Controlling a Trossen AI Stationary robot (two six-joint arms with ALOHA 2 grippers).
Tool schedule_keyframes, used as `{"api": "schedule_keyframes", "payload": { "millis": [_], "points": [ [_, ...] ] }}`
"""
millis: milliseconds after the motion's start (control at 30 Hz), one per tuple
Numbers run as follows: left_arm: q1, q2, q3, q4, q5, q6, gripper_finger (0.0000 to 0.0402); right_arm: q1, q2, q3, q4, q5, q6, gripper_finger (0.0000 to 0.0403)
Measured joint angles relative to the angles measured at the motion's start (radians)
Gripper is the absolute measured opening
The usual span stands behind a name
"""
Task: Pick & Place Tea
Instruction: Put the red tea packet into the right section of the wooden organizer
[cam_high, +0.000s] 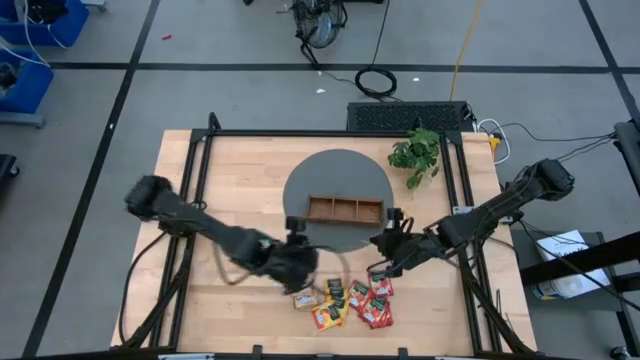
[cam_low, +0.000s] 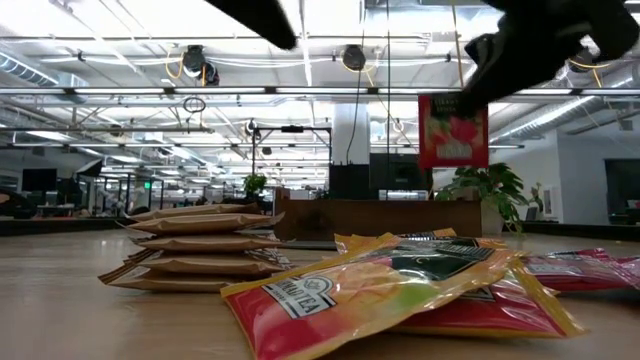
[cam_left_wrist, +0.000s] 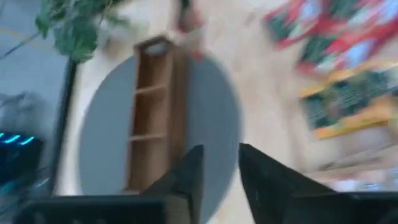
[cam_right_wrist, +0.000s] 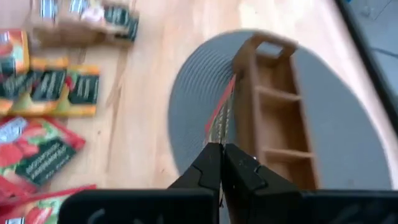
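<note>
A wooden tabletop (cam_high: 240, 170) seen from above, with a round grey mat (cam_high: 340, 175) near its middle. On the mat lies a brown three-compartment tray (cam_high: 344, 210), long side running left to right. A leafy plant (cam_high: 417, 152) stands by the mat's far right edge, close to the tabletop's back rim.

The tea sachets (cam_high: 352, 302) lie in a loose cluster near the front edge, between the two arms: red ones to the right, orange-yellow in the middle, beige to the left. In the low view the beige ones form a small stack (cam_low: 195, 250). Bare wood stays open on the left half and between the cluster and the mat.

The right arm reaches in from the right edge, stretched low toward the centre. The right gripper (cam_high: 385, 245) hangs just off the tray's right end, over the mat's rim, fingers pressed together on one red sachet (cam_low: 452, 131), held upright clear of the tabletop, edge-on beside the tray in the right wrist view (cam_right_wrist: 219, 115).

The left arm slants in from the left. The left gripper (cam_high: 298, 262) hovers above the beige sachets, fingers (cam_left_wrist: 186, 180) slightly apart, holding nothing.
</note>
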Motion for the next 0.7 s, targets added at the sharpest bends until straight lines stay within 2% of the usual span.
{"api": "schedule_keyframes", "payload": {
  "millis": [133,267,333,467,700],
  "points": [
    [-0.007,-0.177,-0.316,0.369,0.023,0.028,0.0018,-0.075,-0.116,0.0,-0.014,-0.075,-0.04,0.0],
    [0.014,-0.302,-0.573,0.707,0.044,0.11,0.0013,-0.211,-0.165,0.0,-0.04,-0.233,-0.045,0.0],
    [0.037,-0.337,-0.663,0.804,0.066,0.13,0.0012,-0.293,-0.15,0.001,-0.042,-0.306,-0.049,0.0],
    [0.075,-0.347,-0.765,1.001,0.106,0.156,0.0004,-0.414,-0.096,0.0,-0.044,-0.368,-0.1,0.0],
    [0.117,-0.346,-0.789,1.035,0.11,0.143,0.0036,-0.513,-0.042,0.0,-0.018,-0.369,-0.152,0.0]
  ]
}}
